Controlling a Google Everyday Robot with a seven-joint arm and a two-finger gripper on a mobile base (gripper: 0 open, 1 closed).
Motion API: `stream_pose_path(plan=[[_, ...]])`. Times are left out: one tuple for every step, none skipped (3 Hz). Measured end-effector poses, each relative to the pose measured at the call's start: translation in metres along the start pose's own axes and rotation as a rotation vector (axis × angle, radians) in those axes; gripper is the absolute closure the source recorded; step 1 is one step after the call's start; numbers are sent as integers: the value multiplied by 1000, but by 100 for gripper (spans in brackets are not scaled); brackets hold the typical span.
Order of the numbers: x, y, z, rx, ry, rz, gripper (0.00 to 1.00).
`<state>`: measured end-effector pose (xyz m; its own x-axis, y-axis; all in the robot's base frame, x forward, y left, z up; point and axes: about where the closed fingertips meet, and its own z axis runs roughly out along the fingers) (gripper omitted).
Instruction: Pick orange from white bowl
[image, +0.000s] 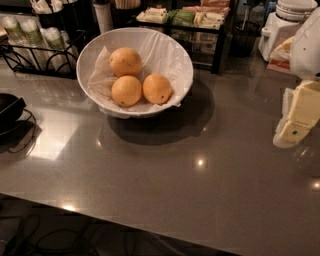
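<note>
The white bowl stands on the grey counter at the back centre-left, lined with crumpled white paper. Three oranges lie in it. The orange with a tiny dark speck is the front right one and is a slightly deeper orange. Two paler oranges lie beside it, one at the front left and one behind. My gripper, cream-coloured under a white arm, hangs at the right edge of the view. It is well to the right of the bowl, above the counter, and holds nothing that I can see.
A black wire rack with cups stands at the back left. A black object with cables lies at the left edge. A black shelf with packets stands behind the bowl. A white appliance is at the back right. The counter's front edge runs along the bottom.
</note>
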<state>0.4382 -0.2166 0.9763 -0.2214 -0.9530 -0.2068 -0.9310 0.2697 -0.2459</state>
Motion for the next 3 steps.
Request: stream_pose_path(plan=[[0,0,0,0,0,0,0],[-21,-9,11,2,-44,-8,0],[-66,-35,33,-6,-137,-34,0]])
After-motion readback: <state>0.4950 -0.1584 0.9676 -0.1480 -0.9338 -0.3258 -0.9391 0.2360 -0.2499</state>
